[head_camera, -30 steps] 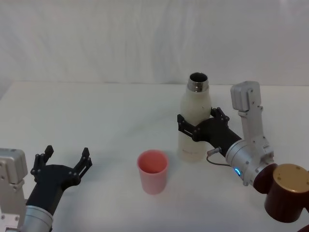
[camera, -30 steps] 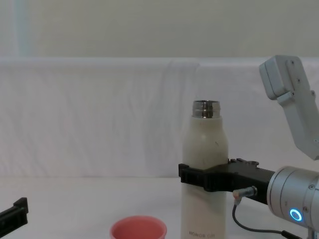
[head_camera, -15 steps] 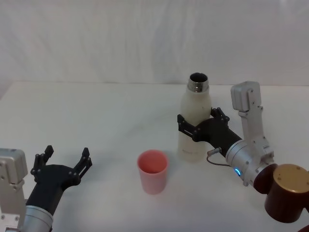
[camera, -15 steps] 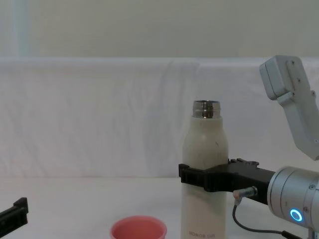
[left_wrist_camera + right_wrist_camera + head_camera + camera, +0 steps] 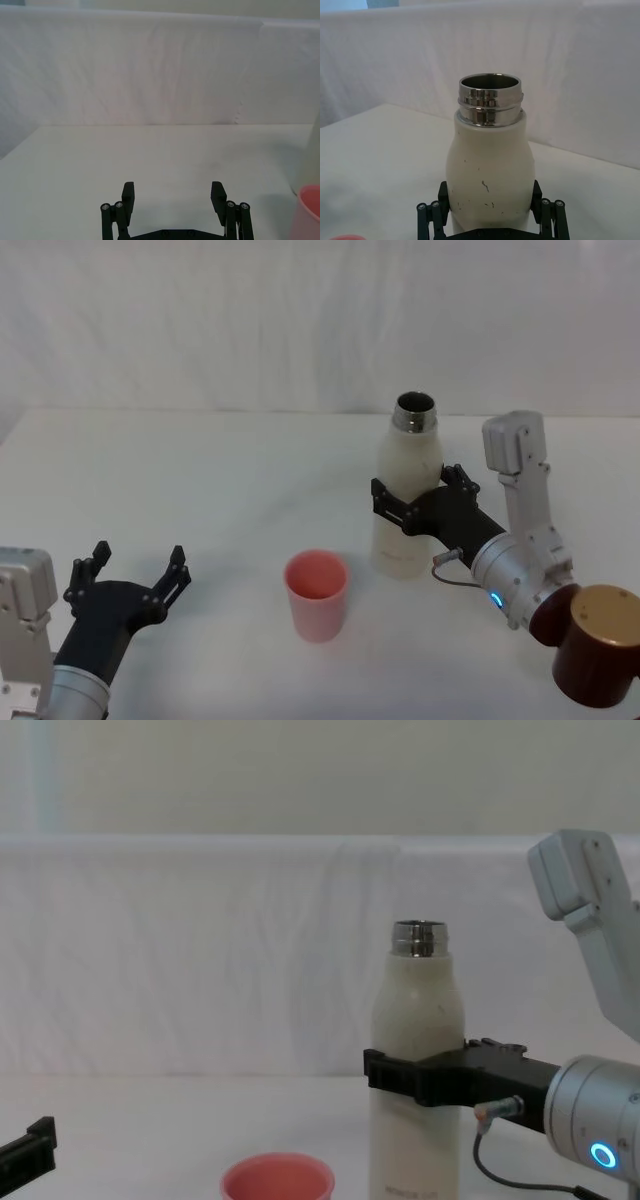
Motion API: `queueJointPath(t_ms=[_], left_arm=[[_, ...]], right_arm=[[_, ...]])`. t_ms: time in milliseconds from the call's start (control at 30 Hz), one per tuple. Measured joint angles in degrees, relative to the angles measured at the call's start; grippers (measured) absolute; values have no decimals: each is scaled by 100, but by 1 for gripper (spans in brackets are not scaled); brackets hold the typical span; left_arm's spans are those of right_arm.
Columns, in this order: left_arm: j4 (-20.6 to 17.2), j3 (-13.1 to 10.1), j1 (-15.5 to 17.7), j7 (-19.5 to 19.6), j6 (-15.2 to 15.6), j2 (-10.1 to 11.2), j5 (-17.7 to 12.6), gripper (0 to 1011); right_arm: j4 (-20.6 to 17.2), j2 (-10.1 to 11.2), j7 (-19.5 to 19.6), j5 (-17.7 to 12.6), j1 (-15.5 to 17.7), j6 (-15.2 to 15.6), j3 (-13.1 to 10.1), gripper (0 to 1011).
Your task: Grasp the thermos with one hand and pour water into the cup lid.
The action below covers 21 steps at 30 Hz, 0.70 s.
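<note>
Thermos: the tall cream-white matte cylindrical thermos (image 5: pixel 405 500) with a shiny steel threaded neck stands upright on the white table (image 5: pixel 220 480), at about 1 o'clock from the cup.
Neck: it is uncovered, and the dark inside shows in the right wrist view (image 5: pixel 490 100).
Right gripper: the black right gripper (image 5: pixel 412 502) is clamped on the middle of the thermos body, one finger on each side.
Cup lid: the small round salmon-pink cup lid (image 5: pixel 317 594) stands upright on the table, near the thermos but apart from it.
Left gripper: the black left gripper (image 5: pixel 135 578) rests low at about 9 o'clock from the cup, well apart, its fingers spread and holding nothing.
Other thing: a dark brown cylinder with a golden top (image 5: pixel 598 645) is at the right arm's near end.
</note>
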<state>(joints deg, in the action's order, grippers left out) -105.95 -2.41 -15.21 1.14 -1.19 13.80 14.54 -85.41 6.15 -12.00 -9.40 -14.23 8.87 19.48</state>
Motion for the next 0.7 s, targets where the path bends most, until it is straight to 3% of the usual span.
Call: queueJointPath(t_ms=[333,700], left_arm=[[0,0,0,0,0,0,0,1001],[0,0,0,0,0,0,0,1001]], right_arm=[[-381,130,89,182,197,-27,-19,956],[-930,416,172,834,379,-12,84,956]])
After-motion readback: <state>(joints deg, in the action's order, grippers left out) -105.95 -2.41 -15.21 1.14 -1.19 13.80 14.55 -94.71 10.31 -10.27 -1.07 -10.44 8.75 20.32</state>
